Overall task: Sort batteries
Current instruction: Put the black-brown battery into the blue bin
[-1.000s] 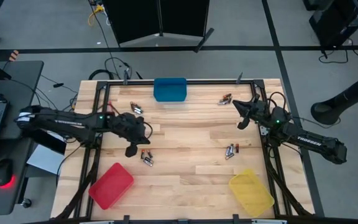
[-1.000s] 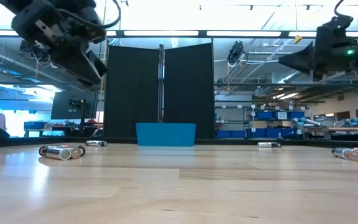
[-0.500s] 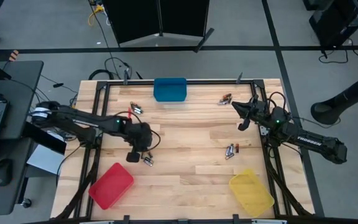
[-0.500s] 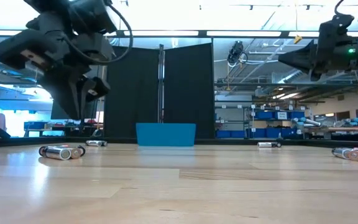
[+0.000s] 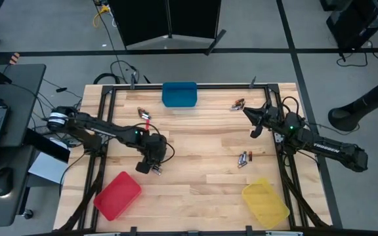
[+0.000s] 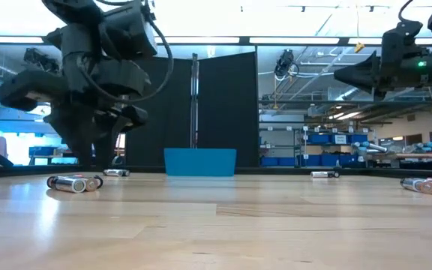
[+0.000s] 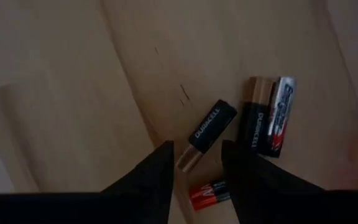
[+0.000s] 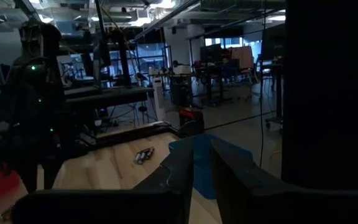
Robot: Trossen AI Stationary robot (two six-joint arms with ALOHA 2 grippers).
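Wooden tabletop (image 5: 202,141) carries scattered batteries (image 7: 207,127); one cluster lies at eight o'clock beneath the left pincer (image 7: 196,163), spread, empty. Right pincer (image 5: 249,118) hovers at two o'clock, slightly parted, empty. Small, rigid, slick cylinders probably roll: grip mid-body.

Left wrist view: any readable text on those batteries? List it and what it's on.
"DURACELL": on the black battery with a copper end, lying just ahead of the left pincer.
Print on the black-and-copper battery: "DURACELL".
Logo on the silver-and-red battery: "Energizer".
Lettering on the red battery: too small to read.
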